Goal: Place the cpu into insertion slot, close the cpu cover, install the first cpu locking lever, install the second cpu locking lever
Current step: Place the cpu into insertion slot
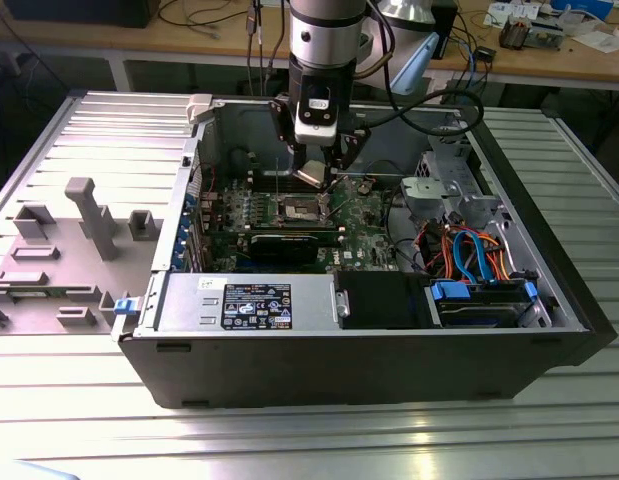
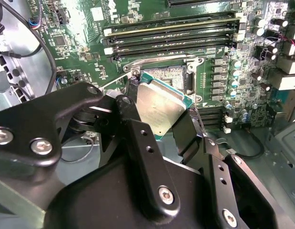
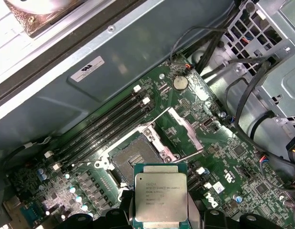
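**CPU held over the open socket, not yet seated**

The gripper (image 1: 317, 165) hangs inside the open computer case (image 1: 389, 370), closed on the cpu (image 3: 160, 198). In the second wrist view its dark fingers (image 2: 129, 109) press against two opposite edges of the chip. That grip leaves the silvery top face bare and keeps the underside free to meet the socket.

The chip is carried flat-side-out and looks tilted in the second wrist view rather than level with the green motherboard (image 3: 233, 152). It sits just beside and above the insertion slot (image 3: 135, 160), apart from it. In the first wrist view the slot's dark centre is fully exposed, with nothing lying in it.

The slot is reachable because the cpu cover (image 3: 185, 130) is swung up and away from it. The thin silver frame stands open on the side toward the round battery, so the way down is unobstructed. A thin silvery rod (image 2: 116, 80) juts out near one socket corner. It is probably one of the locking levers, released and standing free, though I cannot be sure.

By my reading the work is in its first step — the placing. The chip is gripped and close to the socket, but the cover is not shut and no lever is latched.
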`<state>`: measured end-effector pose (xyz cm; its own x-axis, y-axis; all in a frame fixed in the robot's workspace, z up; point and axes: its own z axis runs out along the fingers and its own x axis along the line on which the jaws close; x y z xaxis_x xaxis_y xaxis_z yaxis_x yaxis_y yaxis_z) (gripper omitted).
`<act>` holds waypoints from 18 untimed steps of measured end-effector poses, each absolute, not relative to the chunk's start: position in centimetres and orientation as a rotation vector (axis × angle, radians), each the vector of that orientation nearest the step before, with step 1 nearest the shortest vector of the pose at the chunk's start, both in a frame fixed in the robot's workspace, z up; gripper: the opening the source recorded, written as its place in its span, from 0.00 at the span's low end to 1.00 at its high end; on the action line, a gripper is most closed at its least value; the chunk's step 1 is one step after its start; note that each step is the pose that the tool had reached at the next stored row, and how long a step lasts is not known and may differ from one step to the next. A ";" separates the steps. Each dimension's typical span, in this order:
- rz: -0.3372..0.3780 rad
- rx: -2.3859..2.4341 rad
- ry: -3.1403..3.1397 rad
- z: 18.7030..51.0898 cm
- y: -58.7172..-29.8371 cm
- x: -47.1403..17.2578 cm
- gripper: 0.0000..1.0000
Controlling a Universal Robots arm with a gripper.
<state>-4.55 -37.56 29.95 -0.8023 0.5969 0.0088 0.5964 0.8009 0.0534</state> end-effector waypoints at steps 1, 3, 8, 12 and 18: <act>0.083 0.987 2.972 29.9 -37.6 -4.6 0.54; 0.082 0.990 2.971 29.9 -37.6 -4.6 0.54; 0.078 1.006 2.964 29.9 -37.6 -4.6 0.54; 0.076 1.016 2.961 29.9 -37.6 -4.6 0.54; 0.073 1.029 2.955 29.9 -37.6 -4.6 0.54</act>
